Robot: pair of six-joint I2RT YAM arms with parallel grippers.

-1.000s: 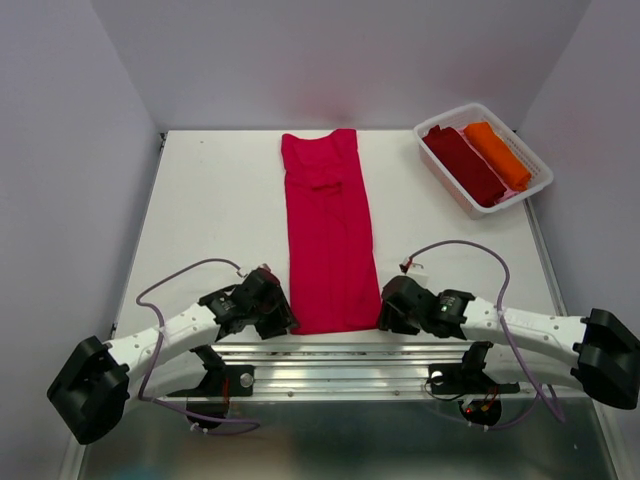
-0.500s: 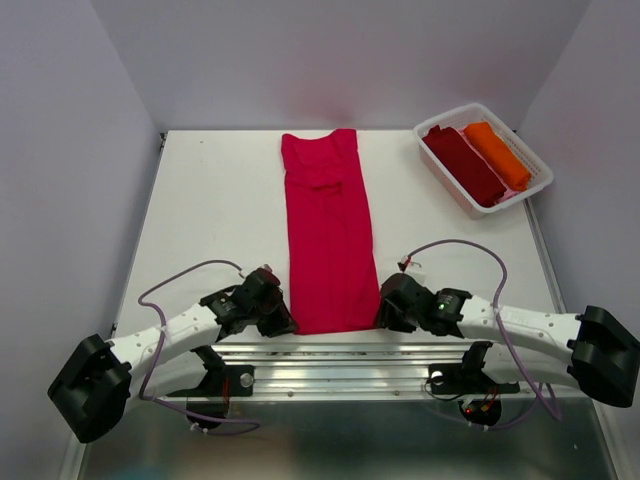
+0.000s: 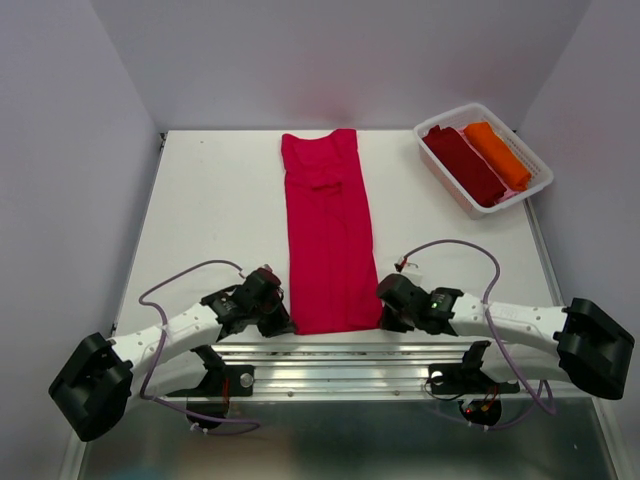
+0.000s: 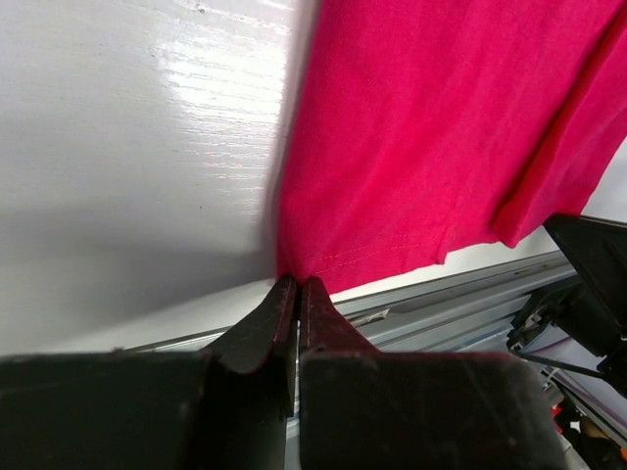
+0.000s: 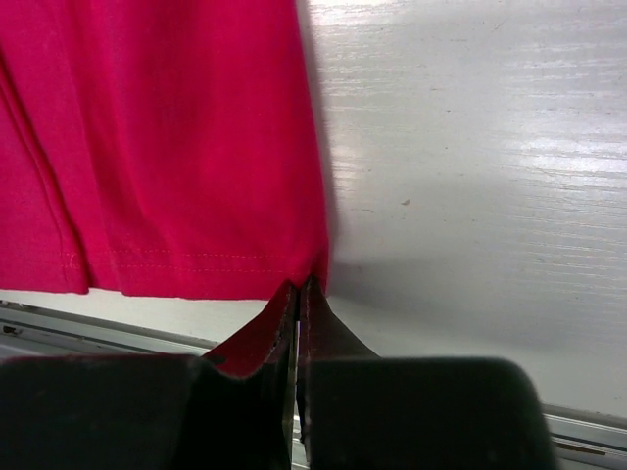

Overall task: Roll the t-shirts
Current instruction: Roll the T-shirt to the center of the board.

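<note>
The crimson-red t-shirt (image 3: 328, 230) lies folded into a long strip down the middle of the white table (image 3: 210, 210), neck end at the far side. My left gripper (image 3: 282, 322) is shut on the near left hem corner; in the left wrist view (image 4: 297, 284) the closed tips pinch the cloth (image 4: 441, 127). My right gripper (image 3: 381, 318) is shut on the near right hem corner, and its closed tips (image 5: 298, 286) meet the cloth (image 5: 167, 137). The rolled dark maroon shirt (image 3: 465, 165) and the rolled orange shirt (image 3: 497, 153) lie in a basket.
The white plastic basket (image 3: 441, 172) stands at the far right corner of the table. An aluminium rail (image 3: 340, 360) with the arm bases runs along the near edge, just in front of the hem. Grey walls close in the table on three sides.
The right arm has shifted slightly left and forward, staying at the hem corner. The left gripper has barely moved. The shirt lies as before.
</note>
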